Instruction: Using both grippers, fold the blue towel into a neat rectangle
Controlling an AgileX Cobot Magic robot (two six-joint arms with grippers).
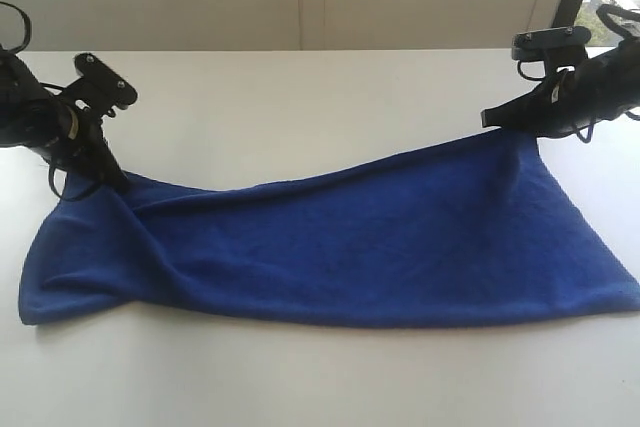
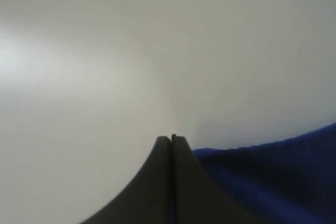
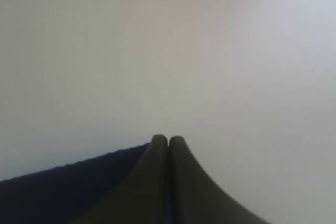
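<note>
The matte black, narrow-jawed left pincer [image 1: 118, 182] and right pincer [image 1: 490, 119] are each clamping, jaws nearly or fully together, one corner of the soft royal-blue microfibre towel [image 1: 330, 247]. The towel is stretching between the two pincers and draping below them onto the flat white table [image 1: 300, 97], creasing just beside the left pincer.

A white table [image 1: 300, 87], broad and plain. The blue towel [image 1: 380, 247] lies stretched across it, bunched at its left end.

The cameras are showing 1 blue towel [image 1: 340, 247], 1 white counter [image 1: 300, 97], 1 left gripper [image 1: 119, 184] and 1 right gripper [image 1: 488, 119], the last pair totalling 2 units.
</note>
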